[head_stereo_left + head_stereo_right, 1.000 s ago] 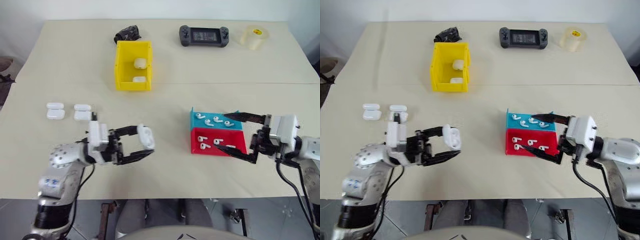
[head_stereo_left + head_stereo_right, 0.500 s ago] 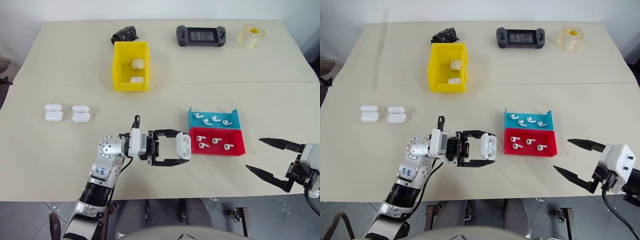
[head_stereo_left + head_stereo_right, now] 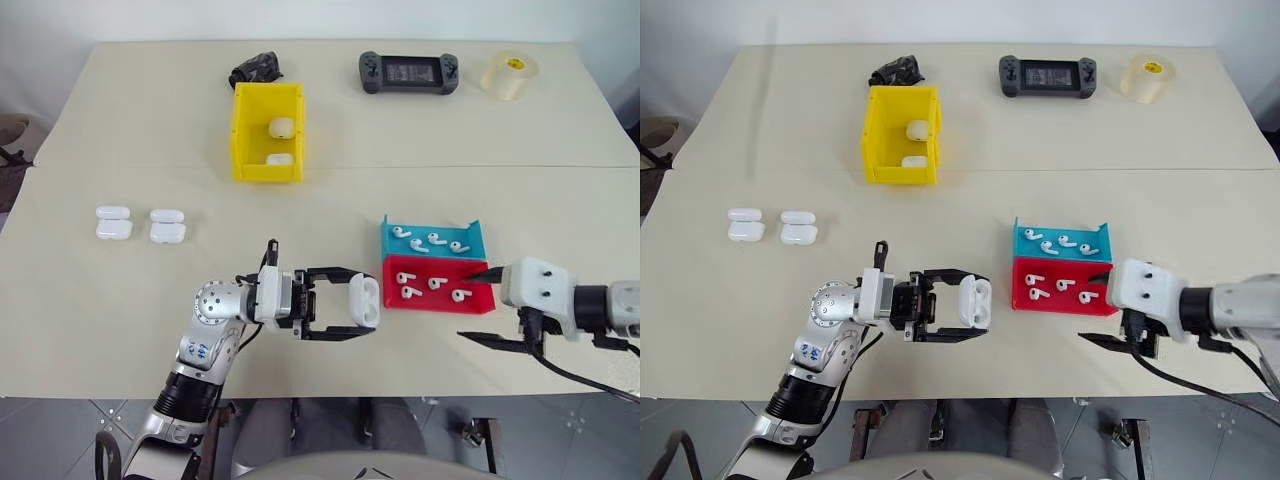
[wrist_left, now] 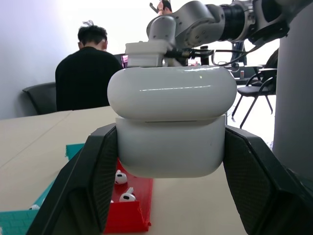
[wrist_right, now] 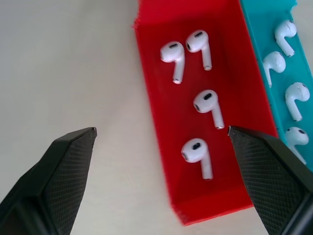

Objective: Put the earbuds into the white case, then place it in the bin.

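Observation:
My left gripper (image 3: pixel 368 306) is shut on the white case (image 3: pixel 365 298), held above the table just left of the red tray (image 3: pixel 440 301). In the left wrist view the case (image 4: pixel 171 122) sits squeezed between both black fingers. Several earbuds (image 3: pixel 432 283) lie in the red tray, and several more (image 3: pixel 430 240) in the blue tray behind it. My right gripper (image 3: pixel 468 306) is open, tilted down at the red tray's right end. Its wrist view shows the earbuds (image 5: pixel 208 102) between the spread fingertips. The yellow bin (image 3: pixel 240 140) stands far back left with two white cases inside.
Two white cases (image 3: pixel 112 222) (image 3: pixel 167 226) lie at the left of the table. A game controller (image 3: pixel 408 72), a tape roll (image 3: pixel 508 73) and a black object (image 3: pixel 255 68) sit along the far edge. A seated person (image 4: pixel 83 73) shows in the background.
My left gripper carried the case rightward to beside the red tray, then held still. My right gripper drew back off the trays, then returned, tilted down at the red tray's right end.

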### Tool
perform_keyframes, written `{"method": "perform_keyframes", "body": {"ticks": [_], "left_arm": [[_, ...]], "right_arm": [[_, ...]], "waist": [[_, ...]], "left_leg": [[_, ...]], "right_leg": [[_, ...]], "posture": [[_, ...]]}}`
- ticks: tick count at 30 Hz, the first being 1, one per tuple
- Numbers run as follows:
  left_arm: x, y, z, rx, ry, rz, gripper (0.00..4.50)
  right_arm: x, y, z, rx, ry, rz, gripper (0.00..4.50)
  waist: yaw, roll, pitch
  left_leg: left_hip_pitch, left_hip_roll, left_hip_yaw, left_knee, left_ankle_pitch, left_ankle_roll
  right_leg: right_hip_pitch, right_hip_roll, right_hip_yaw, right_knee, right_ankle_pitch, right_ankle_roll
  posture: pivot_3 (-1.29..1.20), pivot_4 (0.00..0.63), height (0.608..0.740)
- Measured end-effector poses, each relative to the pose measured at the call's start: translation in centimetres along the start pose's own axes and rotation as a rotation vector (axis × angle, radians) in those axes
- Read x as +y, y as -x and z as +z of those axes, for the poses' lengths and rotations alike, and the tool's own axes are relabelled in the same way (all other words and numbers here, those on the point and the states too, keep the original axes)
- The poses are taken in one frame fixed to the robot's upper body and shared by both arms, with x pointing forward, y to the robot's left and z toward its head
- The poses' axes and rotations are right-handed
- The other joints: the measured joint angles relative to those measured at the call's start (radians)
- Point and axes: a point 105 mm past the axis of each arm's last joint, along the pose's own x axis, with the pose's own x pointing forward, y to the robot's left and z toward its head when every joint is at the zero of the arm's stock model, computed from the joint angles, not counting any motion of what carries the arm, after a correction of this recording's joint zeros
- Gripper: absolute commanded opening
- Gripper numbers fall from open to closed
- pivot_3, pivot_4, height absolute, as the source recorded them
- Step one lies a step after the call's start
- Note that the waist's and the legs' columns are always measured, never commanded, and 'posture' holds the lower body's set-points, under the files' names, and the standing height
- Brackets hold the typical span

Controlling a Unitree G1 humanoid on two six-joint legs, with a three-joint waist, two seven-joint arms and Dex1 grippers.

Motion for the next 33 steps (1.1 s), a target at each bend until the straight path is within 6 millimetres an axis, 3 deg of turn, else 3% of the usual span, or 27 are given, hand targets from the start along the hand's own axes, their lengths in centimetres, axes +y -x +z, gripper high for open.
{"method": "perform_keyframes", "body": {"ticks": [8, 11, 15, 33], "left_arm": [[-0.4, 0.0, 0.2, 0.007, 0.001, 0.005, 2.8], [-0.4, 0.1, 0.2, 0.012, 0.005, 0.012, 2.8], [-0.5, 0.2, 0.1, 0.023, 0.015, 0.022, 2.8], [-0.7, 0.4, 0.1, 0.039, 0.029, 0.034, 2.8]], "right_arm": [[-1.2, -1.1, -0.9, 0.119, 0.102, 0.031, 4.5], [-1.2, -1.3, -1.3, 0.135, 0.111, 0.045, 3.95], [-1.4, -1.5, -1.5, 0.145, 0.113, 0.056, 2.67], [-2.5, -2.4, -0.8, 0.165, 0.231, 0.086, 2.67]], "waist": [[-0.003, 0.0, 0.0], [-0.001, 0.0, 0.0], [-0.002, 0.0, 0.0], [-0.002, 0.0, 0.0]], "left_leg": [[0.0, 0.0, 0.0, 0.0, 0.0, 0.0], [-0.001, 0.0, 0.0, 0.0, 0.0, 0.0], [0.0, 0.0, 0.0, 0.0, 0.0, 0.0], [-0.001, 0.0, 0.0, 0.0, 0.0, 0.0]], "right_leg": [[0.0, 0.0, -0.001, 0.0, 0.0, 0.0], [0.0, 0.0, -0.001, 0.001, 0.0, 0.0], [0.0, 0.0, -0.001, 0.0, 0.0, 0.0], [0.0, 0.0, -0.001, 0.001, 0.0, 0.0]], "posture": [[0.0, 0.15, 0.74], [0.0, 0.15, 0.74], [0.0, 0.15, 0.74], [0.0, 0.15, 0.74]]}}
